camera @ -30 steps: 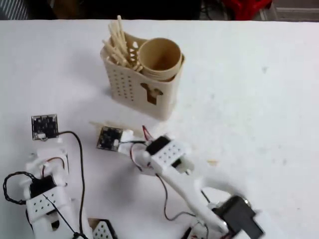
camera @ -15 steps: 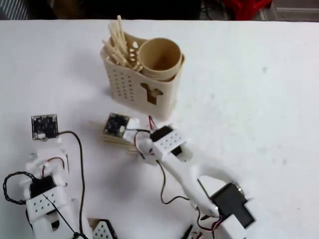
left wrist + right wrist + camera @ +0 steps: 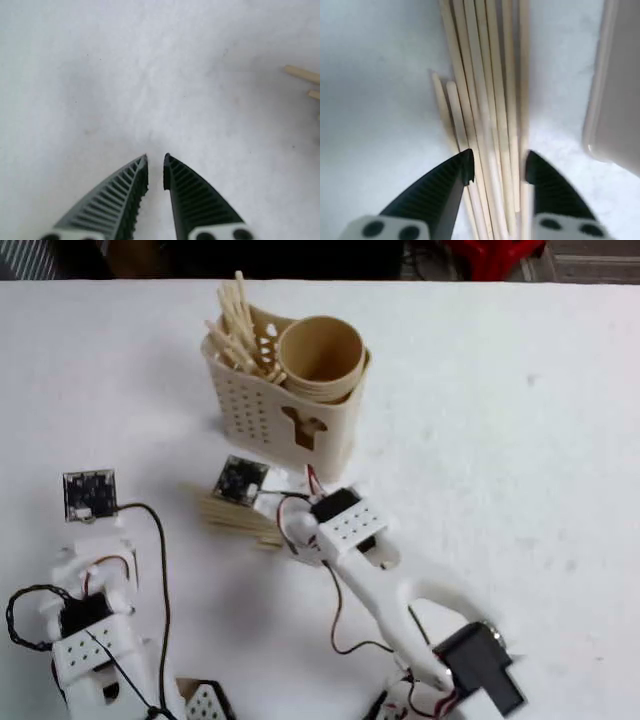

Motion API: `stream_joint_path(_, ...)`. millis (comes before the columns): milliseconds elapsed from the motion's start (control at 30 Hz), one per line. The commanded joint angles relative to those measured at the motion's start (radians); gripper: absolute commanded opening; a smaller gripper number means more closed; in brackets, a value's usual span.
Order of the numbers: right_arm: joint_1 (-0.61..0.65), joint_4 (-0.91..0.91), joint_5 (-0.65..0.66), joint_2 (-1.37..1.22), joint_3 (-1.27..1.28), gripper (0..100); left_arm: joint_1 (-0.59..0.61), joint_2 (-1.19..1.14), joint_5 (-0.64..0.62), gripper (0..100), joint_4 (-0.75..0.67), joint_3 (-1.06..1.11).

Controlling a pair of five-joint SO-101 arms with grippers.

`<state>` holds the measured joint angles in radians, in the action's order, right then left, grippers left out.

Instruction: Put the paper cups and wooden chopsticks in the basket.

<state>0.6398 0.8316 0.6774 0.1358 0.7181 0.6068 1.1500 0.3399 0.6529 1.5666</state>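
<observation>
A cream perforated basket (image 3: 285, 410) stands at the table's back middle, holding stacked paper cups (image 3: 320, 355) and upright wooden chopsticks (image 3: 235, 325). A loose bundle of chopsticks (image 3: 232, 515) (image 3: 490, 110) lies flat on the table just in front of the basket. My right gripper (image 3: 243, 502) (image 3: 497, 167) hangs low over this bundle, open, its two fingers straddling several sticks. The basket wall (image 3: 615, 100) is close beside it. My left gripper (image 3: 155, 160) points at bare table at the front left, slightly open and empty, with chopstick tips (image 3: 302, 75) off to one side.
The left arm's body (image 3: 85, 625) and its black cable (image 3: 160, 570) occupy the front left corner. The white table (image 3: 500, 440) is bare to the right of the basket. Dark clutter lies beyond the far edge.
My right arm has swung up toward the basket, bringing its gripper over the loose chopsticks. The left arm has not moved.
</observation>
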Motion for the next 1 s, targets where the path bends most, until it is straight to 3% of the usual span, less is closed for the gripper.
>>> stream_joint_path(0, -0.013, -0.041, 0.015, -0.036, -0.046, 29.4, -0.013, 0.013, 0.009, 8, -0.023, -0.003)
stream_joint_path(100, -0.013, -0.093, 0.015, -0.084, -0.046, 25.9, -0.013, 0.013, 0.009, 8, -0.023, -0.003)
stream_joint_path(300, -0.022, -0.143, 0.009, -0.093, -0.046, 1.4, -0.013, 0.013, 0.009, 8, -0.023, -0.003)
stream_joint_path(767, -0.045, 0.050, 0.003, 0.170, -0.046, 1.7, -0.013, 0.013, 0.009, 8, -0.023, -0.003)
stream_joint_path(967, 0.005, 0.087, -0.181, 0.438, -0.046, 1.6, -0.013, 0.013, 0.009, 8, -0.023, -0.003)
